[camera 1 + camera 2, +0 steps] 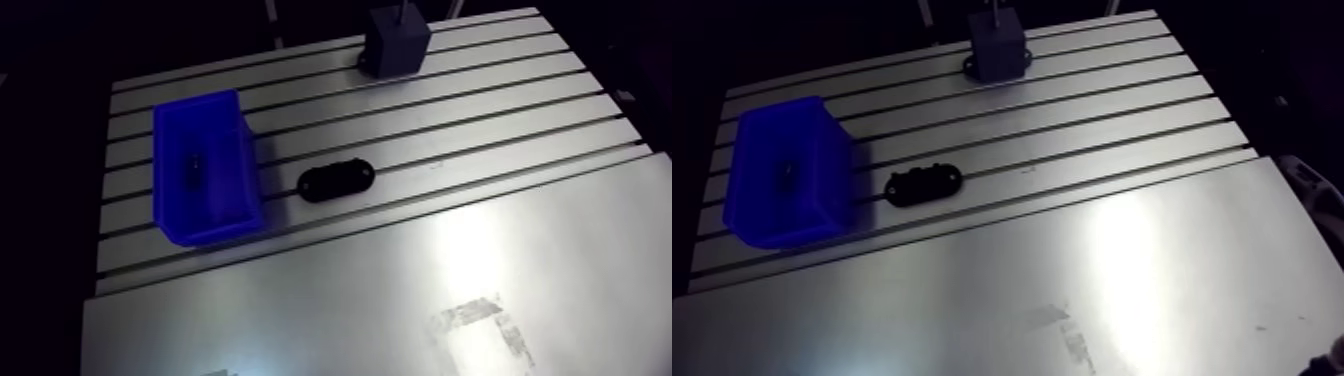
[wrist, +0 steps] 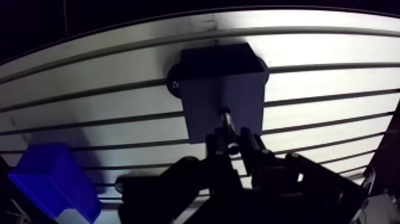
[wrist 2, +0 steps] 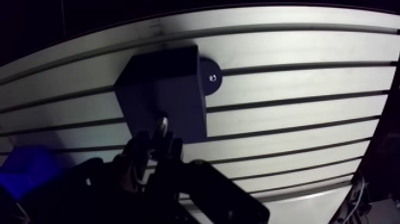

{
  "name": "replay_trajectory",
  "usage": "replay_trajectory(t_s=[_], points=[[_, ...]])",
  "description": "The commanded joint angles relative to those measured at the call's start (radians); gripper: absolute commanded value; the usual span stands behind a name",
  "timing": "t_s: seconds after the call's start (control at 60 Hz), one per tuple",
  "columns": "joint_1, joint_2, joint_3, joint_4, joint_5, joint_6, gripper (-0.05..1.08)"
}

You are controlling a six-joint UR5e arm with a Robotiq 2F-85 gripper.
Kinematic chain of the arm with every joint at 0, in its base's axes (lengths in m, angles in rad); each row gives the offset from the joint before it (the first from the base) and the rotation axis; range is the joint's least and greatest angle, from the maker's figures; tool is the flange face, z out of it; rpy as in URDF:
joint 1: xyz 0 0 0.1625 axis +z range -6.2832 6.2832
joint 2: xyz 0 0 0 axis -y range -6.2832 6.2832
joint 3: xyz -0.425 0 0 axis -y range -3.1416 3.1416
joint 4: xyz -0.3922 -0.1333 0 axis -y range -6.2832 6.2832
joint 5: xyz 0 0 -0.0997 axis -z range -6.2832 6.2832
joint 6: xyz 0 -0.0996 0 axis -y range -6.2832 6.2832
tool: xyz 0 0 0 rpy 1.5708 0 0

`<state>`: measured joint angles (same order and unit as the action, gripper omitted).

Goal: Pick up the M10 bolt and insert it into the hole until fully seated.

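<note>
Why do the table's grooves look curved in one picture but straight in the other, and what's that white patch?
Wrist view: the wide-angle lens bows the slots of the table; the hand is a dark silhouette, only the bolt it grips glinting. Arm view: slots run straight; the white patch is glare off the smooth plate; the blue bin casts a shadow.

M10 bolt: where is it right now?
Wrist view: the M10 bolt sits in the shut gripper, over the dark block at the table's far edge.
</note>
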<state>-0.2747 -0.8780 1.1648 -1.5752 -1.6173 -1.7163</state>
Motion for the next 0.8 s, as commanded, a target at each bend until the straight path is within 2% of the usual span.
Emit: replay_trajectory(t_s=[0.017, 0.8], points=[[0.000, -0.002, -0.003, 0.003, 0.003, -0.001, 1.08], [0.000, -0.006, -0.001, 0.001, 0.004, 0.001, 1.08]])
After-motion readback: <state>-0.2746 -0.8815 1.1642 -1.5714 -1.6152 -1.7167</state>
